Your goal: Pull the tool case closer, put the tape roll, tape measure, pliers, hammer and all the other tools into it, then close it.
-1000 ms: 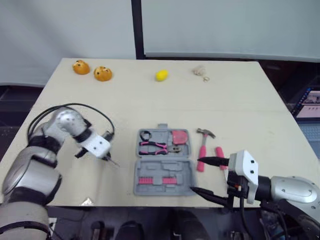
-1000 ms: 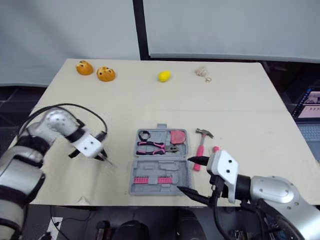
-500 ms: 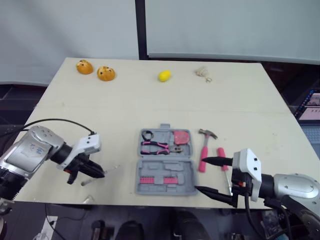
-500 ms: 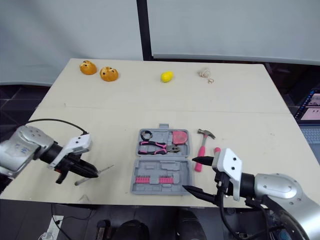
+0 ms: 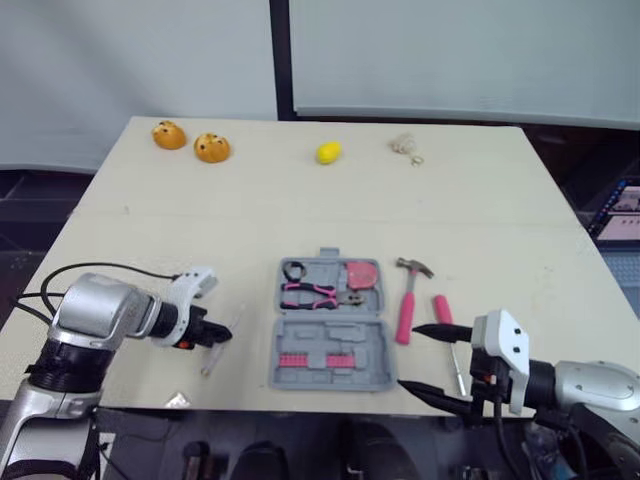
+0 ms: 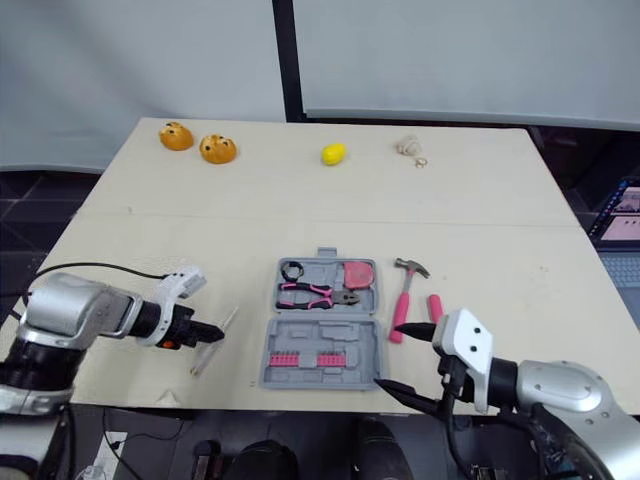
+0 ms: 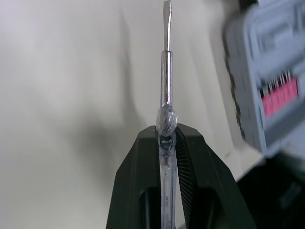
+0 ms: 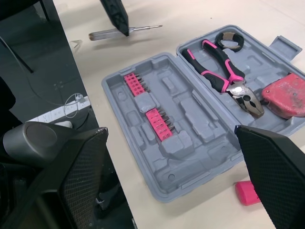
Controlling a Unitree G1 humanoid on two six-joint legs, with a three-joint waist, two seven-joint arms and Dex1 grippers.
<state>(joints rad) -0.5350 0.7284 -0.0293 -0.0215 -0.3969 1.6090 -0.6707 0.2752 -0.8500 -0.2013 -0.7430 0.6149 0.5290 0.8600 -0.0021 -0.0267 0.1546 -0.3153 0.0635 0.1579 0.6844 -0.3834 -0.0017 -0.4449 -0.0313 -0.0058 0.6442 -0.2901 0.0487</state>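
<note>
Left of the tool case [image 5: 325,335], near the bench's [image 5: 300,200] front edge, the left pincer [image 5: 213,333] now sits low. A second ago its arm was bent up and the screwdriver [image 5: 224,338] pointed steeply down; since then the pincer has turned and the tool is held almost flat, a little above the surface. From half a second ago the pincer has also come back toward the case. This looks like a set-down on the bench, not a carry into the case, though the grip is unchanged.

The left wrist view shows that grip plainly. The two black fingers [image 7: 138,191] are clamped on the screwdriver where the clear handle meets the metal shaft, and the flat tip sticks out well beyond them. The case's near half is just off to one side.

The right pincer [image 5: 432,362] has drawn back a little toward the front edge. It is spread wide and holds nothing, beside the case's near right corner.

The case lies open and flat, with the tape roll [image 5: 291,270], pliers [image 5: 307,293] and tape measure [image 5: 360,273] in its far half. The hammer [image 5: 408,300] and a pink-handled tool [image 5: 445,325] lie on the bench to its right, so most of the packing, and the closing, remains.
</note>
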